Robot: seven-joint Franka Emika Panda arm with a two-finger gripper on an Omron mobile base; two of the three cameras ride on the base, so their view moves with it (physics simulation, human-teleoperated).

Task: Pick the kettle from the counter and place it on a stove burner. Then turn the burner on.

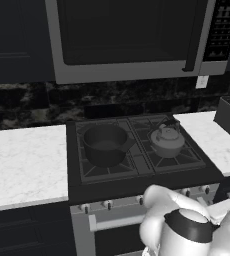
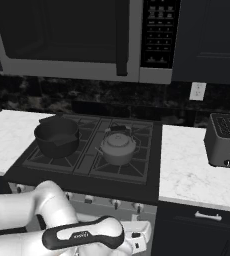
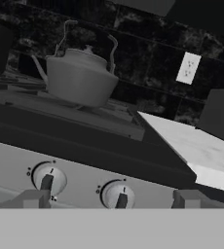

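Kettle (image 3: 80, 75) sits on the right burner (image 1: 174, 152) at upper left of the hand view — hand (image 3: 111, 199) wide open, empty, low before the knobs (image 3: 118, 194) — presumably to light it.

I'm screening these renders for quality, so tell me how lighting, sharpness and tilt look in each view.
Left base view: dim and flat, the kettle soft-edged against the black cooktop. Right base view: equally dark, only the white counter and my white arm read bright. Hand view: rolled, so the stove front slants; the knobs look sharp, with no glare.
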